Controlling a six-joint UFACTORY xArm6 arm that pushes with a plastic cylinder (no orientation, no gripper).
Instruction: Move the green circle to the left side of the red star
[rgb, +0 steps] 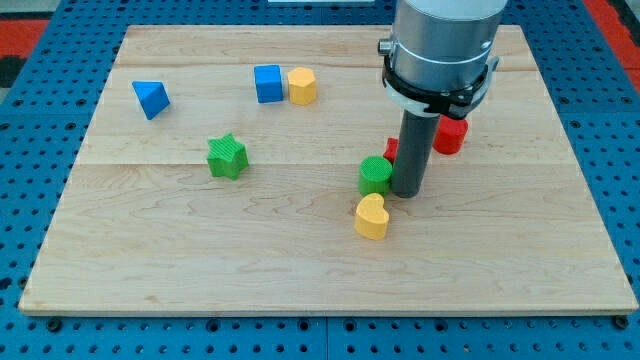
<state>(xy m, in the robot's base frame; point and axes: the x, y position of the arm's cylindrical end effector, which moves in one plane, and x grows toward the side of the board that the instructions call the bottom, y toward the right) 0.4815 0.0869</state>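
The green circle (375, 175) sits near the board's middle. My tip (407, 193) touches or nearly touches its right side. The red star (393, 148) is mostly hidden behind the rod, just above and to the right of the green circle; only a red sliver shows. A yellow heart (371, 216) lies just below the green circle.
A red cylinder (450, 135) stands right of the rod. A green star (227, 156) is at mid-left. A blue triangle (151, 98) is at upper left. A blue cube (268, 83) and a yellow block (302, 86) sit together at the top. The wooden board (150, 250) lies on a blue pegboard.
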